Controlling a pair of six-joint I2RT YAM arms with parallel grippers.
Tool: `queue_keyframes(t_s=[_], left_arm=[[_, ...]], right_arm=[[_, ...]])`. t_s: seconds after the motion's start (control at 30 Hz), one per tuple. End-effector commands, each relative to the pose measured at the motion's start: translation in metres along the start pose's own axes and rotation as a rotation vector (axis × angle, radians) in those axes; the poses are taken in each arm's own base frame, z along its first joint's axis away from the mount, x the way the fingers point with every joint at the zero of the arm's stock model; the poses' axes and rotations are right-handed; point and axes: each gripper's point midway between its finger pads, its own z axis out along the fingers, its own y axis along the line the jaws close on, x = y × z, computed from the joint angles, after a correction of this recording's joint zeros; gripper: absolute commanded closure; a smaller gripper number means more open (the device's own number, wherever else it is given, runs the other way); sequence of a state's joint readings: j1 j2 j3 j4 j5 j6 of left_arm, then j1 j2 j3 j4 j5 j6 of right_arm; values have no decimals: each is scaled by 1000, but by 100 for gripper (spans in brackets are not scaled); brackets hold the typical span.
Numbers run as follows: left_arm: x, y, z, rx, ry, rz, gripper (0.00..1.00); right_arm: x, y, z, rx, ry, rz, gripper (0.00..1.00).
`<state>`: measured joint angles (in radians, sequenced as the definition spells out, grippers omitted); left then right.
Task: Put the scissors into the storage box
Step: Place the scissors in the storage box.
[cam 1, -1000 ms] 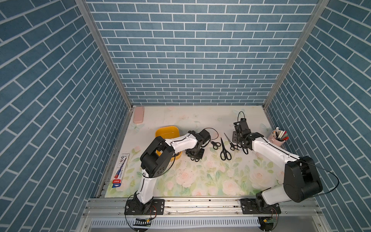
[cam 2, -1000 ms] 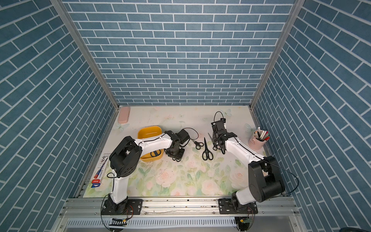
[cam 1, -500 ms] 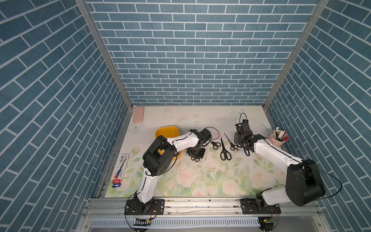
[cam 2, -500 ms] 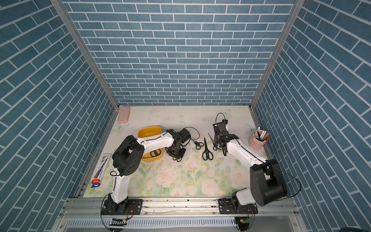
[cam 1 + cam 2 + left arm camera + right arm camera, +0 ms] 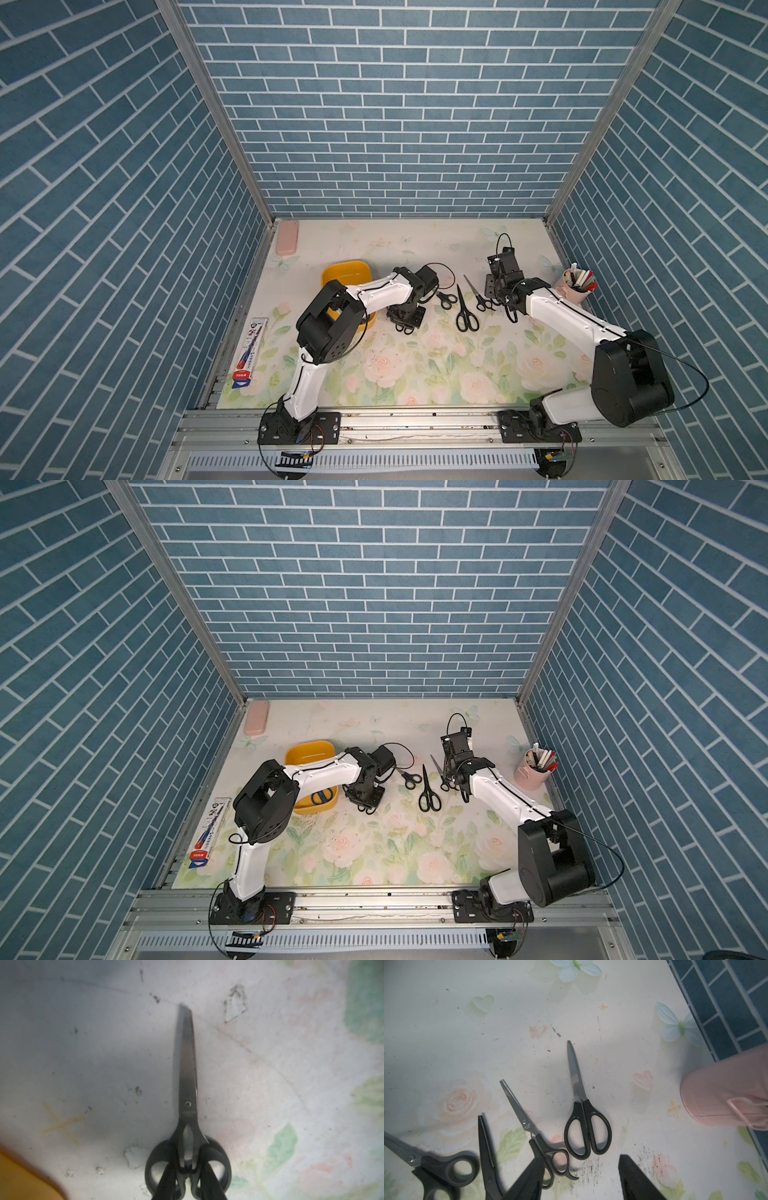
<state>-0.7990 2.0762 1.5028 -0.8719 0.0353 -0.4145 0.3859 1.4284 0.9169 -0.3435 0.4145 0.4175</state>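
Jaws of the left gripper (image 5: 187, 1167) pinch the held scissors (image 5: 186, 1076) by the black handles, near the storage box (image 5: 345, 272).

Jaws of the right gripper (image 5: 580, 1158) are spread wide with nothing between them, over four loose scissors (image 5: 581, 1109) lying flat on the worktop (image 5: 415, 374). I think one more pair (image 5: 319, 798) lies in the yellow box already. I cannot tell if the pinched pair is up off the worktop yet. Scissors are hard and stiff, not heavy, and they do not squash. I think the smooth metal blade would slip, so the plastic handles are the best place to hold. The long blade sticks out in front and may dip, so it should go in along the long side of the box.
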Motion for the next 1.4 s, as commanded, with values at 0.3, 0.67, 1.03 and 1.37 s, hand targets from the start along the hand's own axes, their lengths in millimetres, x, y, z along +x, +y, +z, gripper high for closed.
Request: queue_keyframes(t_s=[0.3, 0.67, 1.03, 1.37], left_arm=[[-25, 15, -41, -45, -85, -27, 100], [-35, 80, -105, -99, -217, -167, 100], [19, 158, -72, -115, -184, -361, 100], [-1, 170, -47, -91, -231, -403, 70]], right_arm=[[-1, -2, 0, 10, 6, -12, 38], [1, 2, 4, -7, 18, -20, 38], [1, 35, 6, -159, 42, -114, 38], [41, 139, -33, -507, -4, -643, 33]])
